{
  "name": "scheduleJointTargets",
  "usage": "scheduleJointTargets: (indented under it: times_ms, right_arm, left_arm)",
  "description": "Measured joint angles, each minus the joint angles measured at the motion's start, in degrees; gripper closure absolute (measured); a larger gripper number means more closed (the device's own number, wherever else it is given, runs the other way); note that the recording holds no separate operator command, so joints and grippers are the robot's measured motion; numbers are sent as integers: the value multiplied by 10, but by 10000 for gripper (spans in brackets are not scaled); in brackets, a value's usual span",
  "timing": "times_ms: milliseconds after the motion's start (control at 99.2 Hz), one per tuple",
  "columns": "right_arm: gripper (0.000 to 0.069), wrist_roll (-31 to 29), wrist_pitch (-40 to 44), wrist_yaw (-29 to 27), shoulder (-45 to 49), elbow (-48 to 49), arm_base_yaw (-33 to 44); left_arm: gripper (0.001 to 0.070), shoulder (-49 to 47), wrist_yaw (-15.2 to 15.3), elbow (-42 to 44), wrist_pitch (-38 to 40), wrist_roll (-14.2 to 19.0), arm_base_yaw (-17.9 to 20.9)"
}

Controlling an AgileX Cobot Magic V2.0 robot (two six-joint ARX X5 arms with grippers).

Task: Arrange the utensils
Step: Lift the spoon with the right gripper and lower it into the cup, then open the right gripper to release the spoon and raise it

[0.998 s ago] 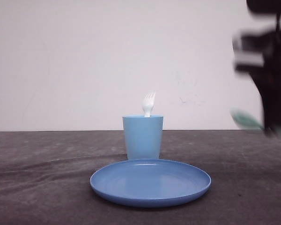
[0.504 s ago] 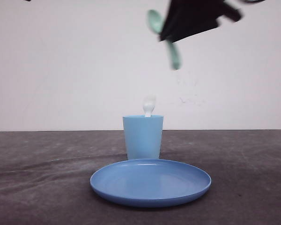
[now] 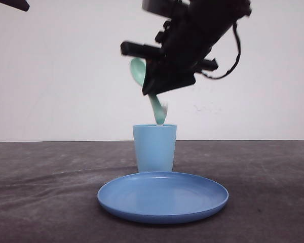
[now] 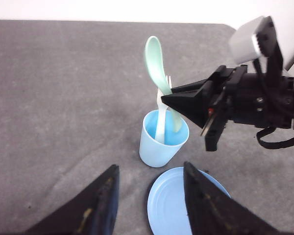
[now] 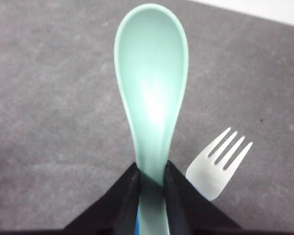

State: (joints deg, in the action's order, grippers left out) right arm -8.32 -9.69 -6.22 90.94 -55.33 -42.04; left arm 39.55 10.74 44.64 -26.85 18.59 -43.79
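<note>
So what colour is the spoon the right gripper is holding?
Pale mint green spoon, clearest in the right wrist view.

One spoon (image 4: 158, 68), one fork (image 5: 218, 164), one cup (image 3: 154, 148), one plate (image 3: 162, 197).

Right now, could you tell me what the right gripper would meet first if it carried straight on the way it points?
Probably the light blue cup. The right gripper, shut on the mint spoon, angles down toward its mouth, where the white fork stands. Depth is unclear, so the fork might touch first.
</note>
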Motion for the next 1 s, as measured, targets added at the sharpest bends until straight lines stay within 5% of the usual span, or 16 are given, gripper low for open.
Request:
scheduleJointTargets:
  times_ms: [171,302,373,685,897,998]
  right_arm:
    - [607,0,4,1,15,0,0]
    - [392,-6,15,2,16,0,0]
    - [330,-11,17,2,16,0,0]
    - [299,-16,99,2,-89,0,-21]
    - [294,-46,229,2,-189,0,-54]
    - [172,-74,304,2,-197,0,-59]
  left_arm:
    - [474,2,0,0,0,1,0]
    - [474,2,0,0,-5,1,0]
    - [474,2,0,0,-7,1,0]
    - [474,2,0,0,-12,2,0]
    - [474,2,0,0,-13,1,0]
    - [474,2,0,0,-19,2,0]
